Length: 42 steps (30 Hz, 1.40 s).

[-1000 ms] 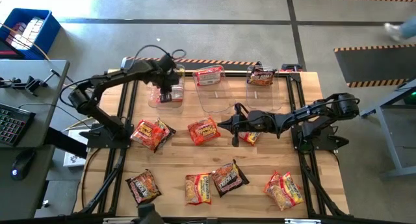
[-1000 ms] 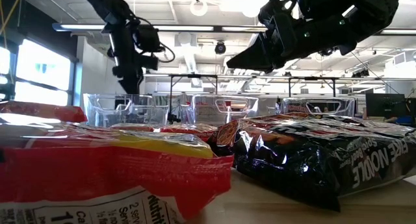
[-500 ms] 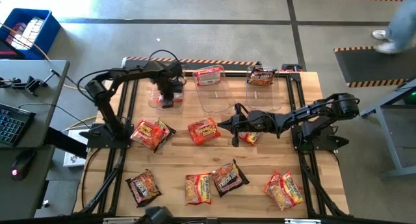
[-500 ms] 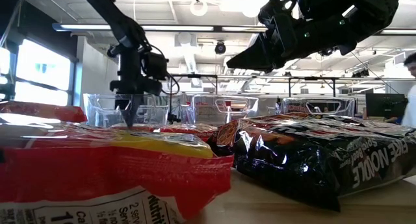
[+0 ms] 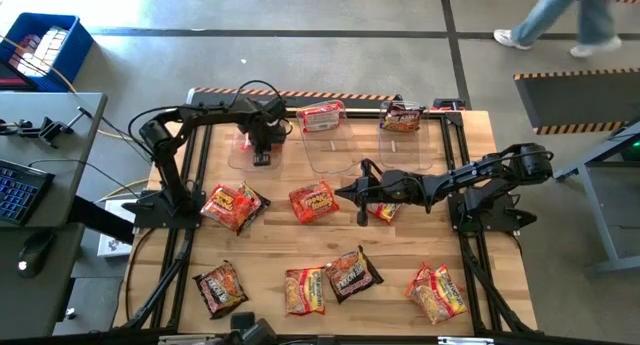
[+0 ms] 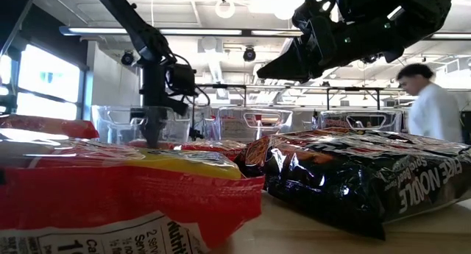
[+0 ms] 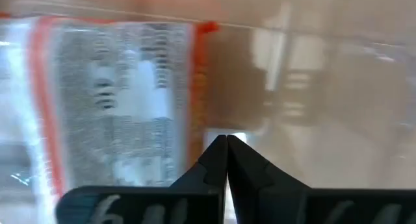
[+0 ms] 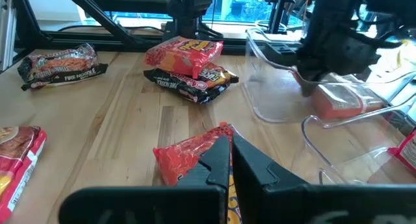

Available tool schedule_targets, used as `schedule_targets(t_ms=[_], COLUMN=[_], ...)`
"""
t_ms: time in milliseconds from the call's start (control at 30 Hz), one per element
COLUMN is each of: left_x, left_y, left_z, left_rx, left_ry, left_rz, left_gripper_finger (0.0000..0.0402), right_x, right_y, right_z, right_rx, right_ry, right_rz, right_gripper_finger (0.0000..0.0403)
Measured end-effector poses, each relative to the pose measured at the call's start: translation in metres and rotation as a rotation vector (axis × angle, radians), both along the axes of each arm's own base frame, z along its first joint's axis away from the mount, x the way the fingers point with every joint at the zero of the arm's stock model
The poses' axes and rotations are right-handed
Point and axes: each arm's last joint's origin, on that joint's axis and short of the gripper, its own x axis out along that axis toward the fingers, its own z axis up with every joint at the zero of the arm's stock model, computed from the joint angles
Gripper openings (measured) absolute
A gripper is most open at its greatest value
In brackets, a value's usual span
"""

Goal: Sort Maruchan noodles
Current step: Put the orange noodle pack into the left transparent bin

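While the left pincer [image 5: 259, 157] sits down inside the leftmost clear bin [image 5: 238, 157], its fingers [image 7: 224, 160] are pressed together with nothing between them; an orange-red packet [image 7: 110, 100] lies flat on the bin floor just beside the tips, long axis running roughly along the bin's length.

Right pincer [image 5: 362, 192] hangs over mid-counter [image 5: 260, 250], forward of the middle bin [image 5: 330, 150], fingers narrow and, as far as I can judge, empty. An orange-red Maruchan packet [image 8: 188, 156] lies on the counter just beside its tips, long axis angled toward the bins.

Judgement: drop-off in the leftmost bin looks done. To finish well, lift the left arm straight up clear of the bin wall before swinging, so the rim isn't snagged.

Other packets: one in the middle bin, one in the rightmost bin [image 5: 402, 120], roughly nine spread on the counter nearer than the bins, at mixed angles.

A person [image 6: 434, 110] walks beyond the counter.
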Motion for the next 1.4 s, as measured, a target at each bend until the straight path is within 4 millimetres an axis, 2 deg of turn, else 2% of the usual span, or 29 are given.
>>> schedule_targets(t_ms=[600, 800, 933, 1133, 1233, 1400], left_x=[0.001, -0.001, -0.002, -0.008, -0.011, -0.014], left_y=[0.005, 0.008, 0.006, 0.005, 0.011, 0.028], left_z=[0.001, 0.003, 0.016, 0.049, 0.059, 0.062], left_rx=[0.054, 0.162, 0.201, 0.314, 0.378, 0.451], left_ry=[-0.006, 0.06, 0.036, -0.057, -0.104, -0.162], left_rz=[0.004, 0.023, 0.027, 0.062, 0.1, 0.149], left_gripper_finger=[0.0001, 0.0001, 0.0001, 0.0001, 0.0, 0.0], right_x=[0.0, 0.0, 0.0, 0.0, 0.0, 0.0], right_y=[0.0, 0.0, 0.0, 0.0, 0.0, 0.0], right_z=[0.0, 0.0, 0.0, 0.0, 0.0, 0.0], right_rx=[0.001, -0.003, -0.004, -0.004, -0.004, -0.002], right_ry=[-0.001, -0.001, 0.0, 0.0, -0.001, -0.001], right_rz=[-0.004, -0.014, -0.015, -0.015, -0.015, -0.017], right_gripper_finger=[0.0002, 0.0002, 0.0002, 0.0002, 0.0002, 0.0002])
